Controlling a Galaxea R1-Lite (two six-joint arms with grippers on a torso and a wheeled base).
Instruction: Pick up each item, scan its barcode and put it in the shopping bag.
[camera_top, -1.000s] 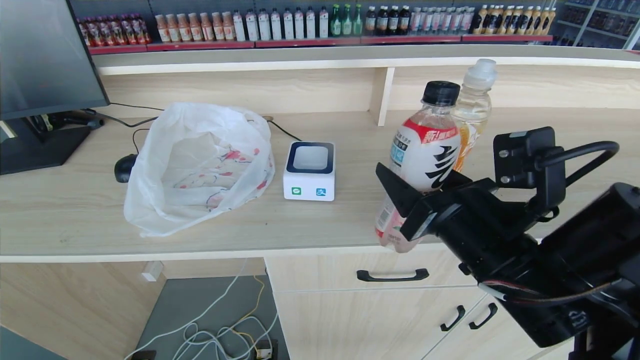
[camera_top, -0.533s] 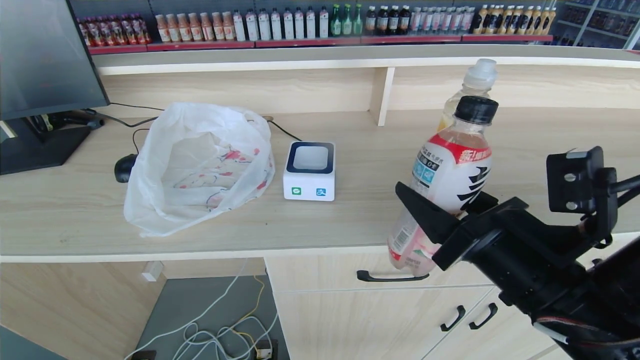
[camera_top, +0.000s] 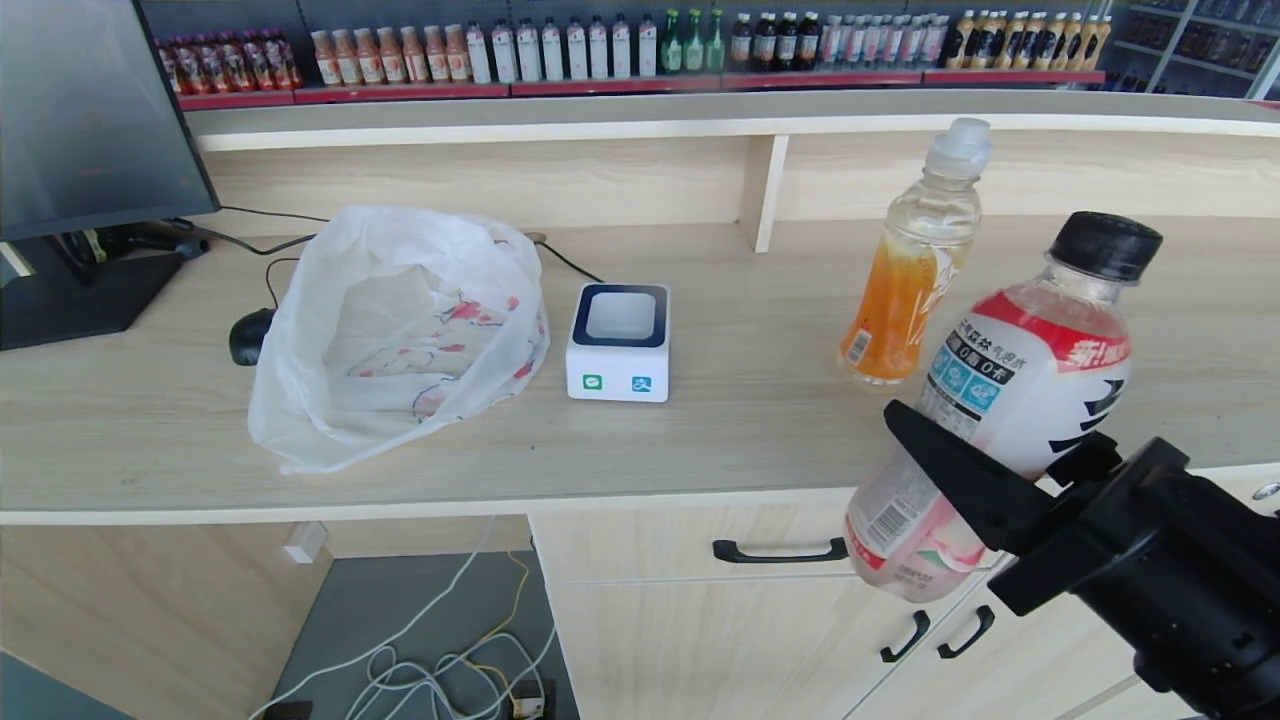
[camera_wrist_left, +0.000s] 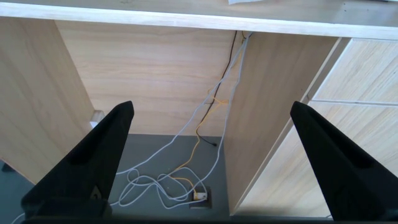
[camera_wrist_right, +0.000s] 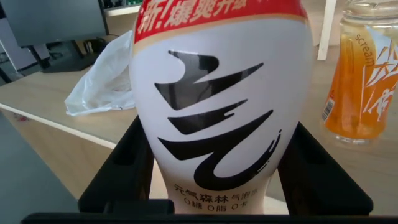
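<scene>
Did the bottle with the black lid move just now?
Yes. The black-capped bottle, held in the right gripper, has gone to the robot's right, farther from the scanner, and no longer covers the orange bottle.

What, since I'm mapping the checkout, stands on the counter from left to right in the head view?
Monitor → mouse → shopping bag → scanner → orange drink bottle. The black-capped bottle in the right end effector overlaps it, so is omitted.
</scene>
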